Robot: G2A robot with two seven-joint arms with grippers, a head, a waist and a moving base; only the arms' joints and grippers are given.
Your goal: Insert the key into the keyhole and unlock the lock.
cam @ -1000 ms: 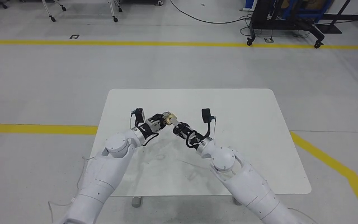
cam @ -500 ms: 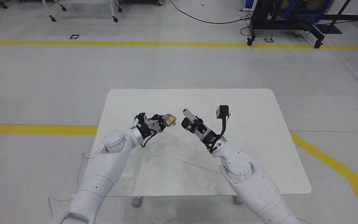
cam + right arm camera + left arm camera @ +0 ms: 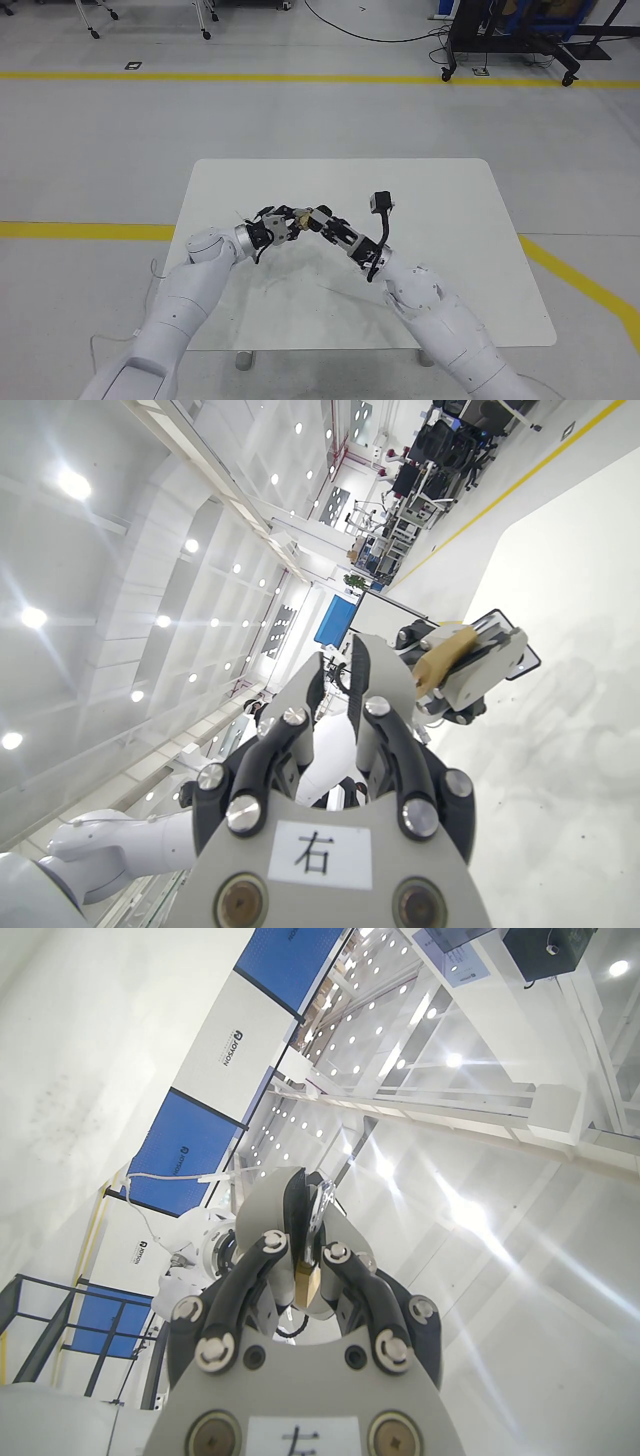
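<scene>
- Nearest you, the left gripper [image 3: 314, 1193]: fingers pressed together on the brass padlock [image 3: 306, 1284]. It is held in the air over the counter [image 3: 440, 210], the same grip as a second ago.
- A silver metal piece [image 3: 320, 1208] stands off the brass body between those fingers. Key or shackle, you cannot tell.
- The right gripper [image 3: 338, 656]: fingers a little spread, with a gap between the pads. Half a second ago it sat well off to the right. Now it has swung back in, tips just beside the padlock.
- A second ago the two were also tip to tip, so this is likely a repeat approach.
- Judgement: the lock is not confirmed open. Check alignment before you pinch and twist.
- Farther out, a yellow floor line [image 3: 120, 75] runs beyond the counter.
</scene>
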